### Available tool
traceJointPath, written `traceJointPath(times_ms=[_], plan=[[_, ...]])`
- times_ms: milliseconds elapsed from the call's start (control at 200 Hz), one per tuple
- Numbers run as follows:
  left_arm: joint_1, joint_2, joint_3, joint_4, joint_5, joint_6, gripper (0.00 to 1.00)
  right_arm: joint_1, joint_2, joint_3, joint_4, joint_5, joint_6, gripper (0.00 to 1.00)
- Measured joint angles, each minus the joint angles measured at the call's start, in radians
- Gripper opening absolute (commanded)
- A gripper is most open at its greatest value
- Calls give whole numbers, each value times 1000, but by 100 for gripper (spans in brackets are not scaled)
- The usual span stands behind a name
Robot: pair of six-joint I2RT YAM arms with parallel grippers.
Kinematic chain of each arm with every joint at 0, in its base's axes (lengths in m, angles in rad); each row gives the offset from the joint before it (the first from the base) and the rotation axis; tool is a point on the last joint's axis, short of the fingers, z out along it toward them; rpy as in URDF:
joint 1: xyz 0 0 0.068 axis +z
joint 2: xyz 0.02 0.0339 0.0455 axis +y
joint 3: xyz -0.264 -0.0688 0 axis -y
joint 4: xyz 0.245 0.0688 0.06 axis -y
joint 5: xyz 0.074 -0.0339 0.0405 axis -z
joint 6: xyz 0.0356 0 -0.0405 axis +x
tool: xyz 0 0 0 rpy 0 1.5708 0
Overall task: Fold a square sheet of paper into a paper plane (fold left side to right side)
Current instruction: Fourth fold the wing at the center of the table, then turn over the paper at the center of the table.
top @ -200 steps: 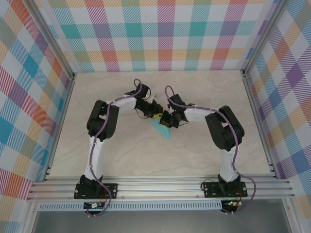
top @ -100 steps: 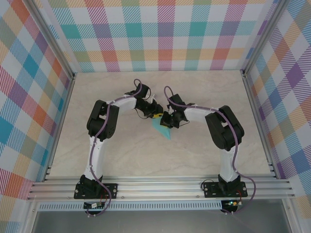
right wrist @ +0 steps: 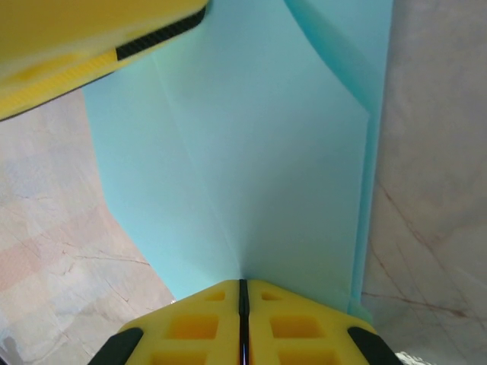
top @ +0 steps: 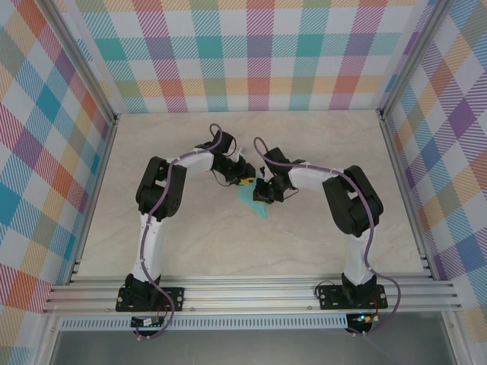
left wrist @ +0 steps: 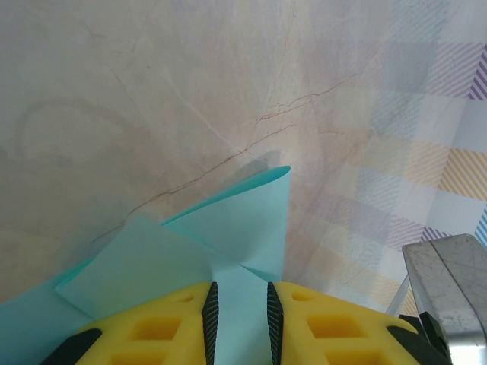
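The paper plane (top: 254, 202) sits mid-table (top: 190, 243), pressed from above by both grippers: the left gripper (left wrist: 239, 315) rests part open on it, the right gripper (right wrist: 243, 296) presses with its fingertips shut.

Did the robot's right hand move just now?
Yes. The right hand slid a little toward the front, still pressing on the paper plane.

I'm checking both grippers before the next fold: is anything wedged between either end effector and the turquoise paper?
Nothing visible. The left end effector has its part-open yellow fingers directly on top of the paper plane, and the right end effector is shut and pressing on it too.
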Motion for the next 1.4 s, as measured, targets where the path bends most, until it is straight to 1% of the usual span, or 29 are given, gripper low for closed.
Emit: traceJointPath(times_ms=[545, 705, 800, 870, 1025, 1095, 1190, 1310, 1345, 1400], plan=[[1, 1, 2, -3, 2, 0, 26, 0, -90, -127, 6, -6, -55, 9], [1, 1, 13, -18, 7, 1, 29, 0, -143, -161, -72, 13, -80, 11], [3, 3, 43, -61, 3, 5, 32, -10, -198, -185, -121, 24, -99, 18], [8, 10, 98, -116, 5, 6, 36, -20, -247, -194, -136, 30, -114, 25], [29, 12, 270, -185, 26, 20, 42, -65, -346, -216, -104, 44, -144, 41], [38, -14, 290, -182, 21, 31, 43, -84, -379, -238, -69, 55, -142, 48], [51, -95, 222, -171, 2, 35, 44, -98, -415, -282, -16, 73, -137, 57], [58, -224, 37, -112, -13, 26, 44, -105, -455, -331, 56, 84, -108, 72], [58, -248, -13, -90, -12, 22, 44, -108, -465, -340, 77, 85, -101, 77], [57, -276, -98, -47, -9, 7, 44, -110, -478, -350, 112, 84, -90, 81]])
